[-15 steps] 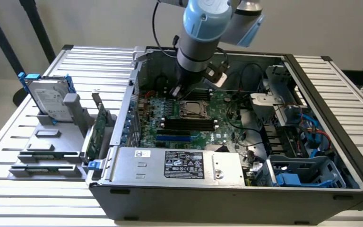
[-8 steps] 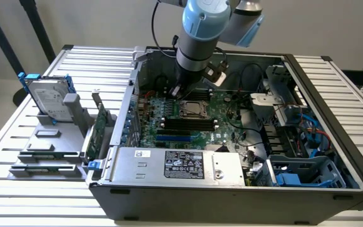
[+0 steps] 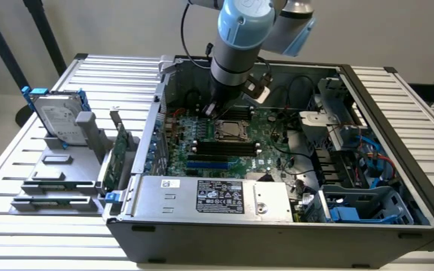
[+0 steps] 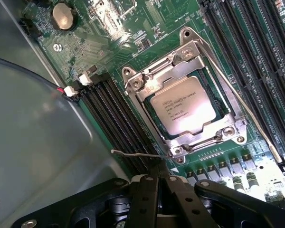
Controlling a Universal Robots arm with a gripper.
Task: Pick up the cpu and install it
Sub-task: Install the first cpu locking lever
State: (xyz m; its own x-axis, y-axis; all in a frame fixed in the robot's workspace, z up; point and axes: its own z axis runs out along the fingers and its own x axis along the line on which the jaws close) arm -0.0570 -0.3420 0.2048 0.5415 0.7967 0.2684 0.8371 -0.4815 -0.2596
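The cpu (image 4: 183, 104) is a small square chip with a silver-grey top, and it lies flat in the motherboard socket (image 4: 133, 78) under the closed metal frame. In the exterior view the cpu (image 3: 230, 130) sits mid-board inside the open computer case. My gripper (image 4: 156, 167) is shut, with its black fingertips pressed together just beside the socket corner. A thin wire socket lever (image 4: 133, 154) crosses right at the tips; I cannot tell whether it is pinched. From outside, the gripper (image 3: 215, 110) hangs just above the board, to the exterior view's left of the socket.
Black memory slots (image 4: 116, 111) flank the socket. A second long lever (image 4: 249, 116) runs along the socket's other side. The power supply (image 3: 209, 197) fills the case front, and cables and a blue drive bay (image 3: 360, 206) lie at the right. A hard drive (image 3: 59, 118) and an expansion card (image 3: 115, 155) stand in holders outside the case.
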